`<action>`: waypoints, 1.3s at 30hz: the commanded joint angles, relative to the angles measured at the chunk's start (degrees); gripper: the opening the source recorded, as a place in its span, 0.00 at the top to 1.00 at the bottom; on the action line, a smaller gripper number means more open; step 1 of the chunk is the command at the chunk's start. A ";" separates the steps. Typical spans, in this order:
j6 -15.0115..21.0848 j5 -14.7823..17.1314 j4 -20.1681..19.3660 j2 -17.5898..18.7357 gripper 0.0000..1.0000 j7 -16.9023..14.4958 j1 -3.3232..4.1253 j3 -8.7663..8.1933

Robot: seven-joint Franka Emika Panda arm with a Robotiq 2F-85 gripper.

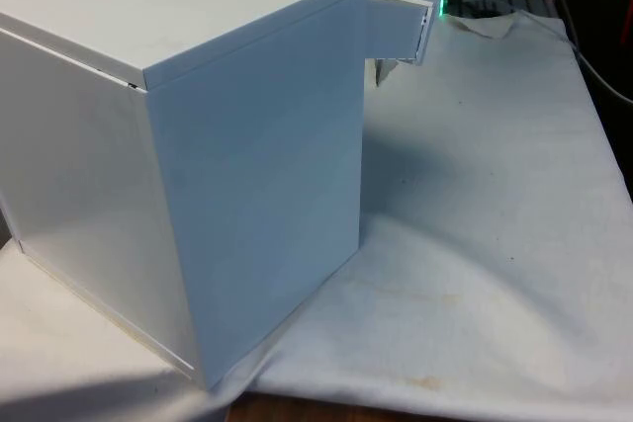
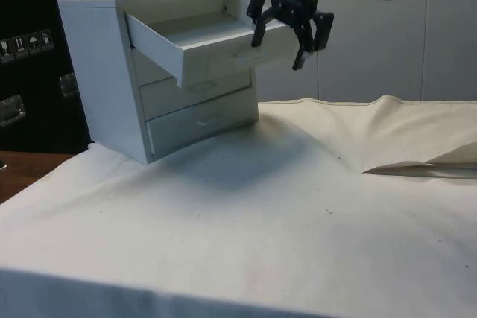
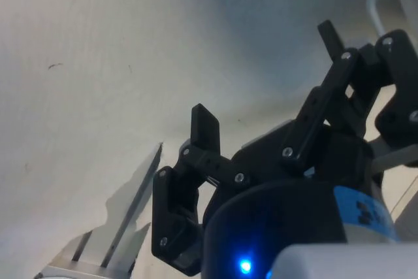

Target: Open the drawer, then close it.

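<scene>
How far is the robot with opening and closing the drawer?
Done: the top drawer of the chest stands pulled out, while the two below sit flush. In hand: the gripper hangs at the drawer's front with fingers spread, gripping nothing. Left: pushing the drawer back in; it is still open, also seen sticking out in the front view.

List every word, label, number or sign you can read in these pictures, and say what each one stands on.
No text can be read.
Small white pictogram stickers stand on the dark cabinet behind the white wooden chest of drawers in the side view: too small to read.
The chest, its pulled-out top drawer and the white cloth bear no text.
</scene>
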 commanded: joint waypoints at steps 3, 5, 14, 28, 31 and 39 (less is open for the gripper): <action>-0.11 -2.01 0.46 0.69 0.00 0.74 -0.97 1.09; -0.29 -2.58 0.63 1.03 0.00 0.74 -0.97 1.20; -1.49 -5.67 0.97 1.78 0.00 0.92 -1.09 1.32; -3.95 -8.48 1.43 2.69 0.00 0.92 -1.09 1.20; -4.53 -8.94 1.55 2.69 0.00 1.15 -0.92 1.32; -4.64 -8.88 1.43 2.58 0.00 1.20 -0.63 1.66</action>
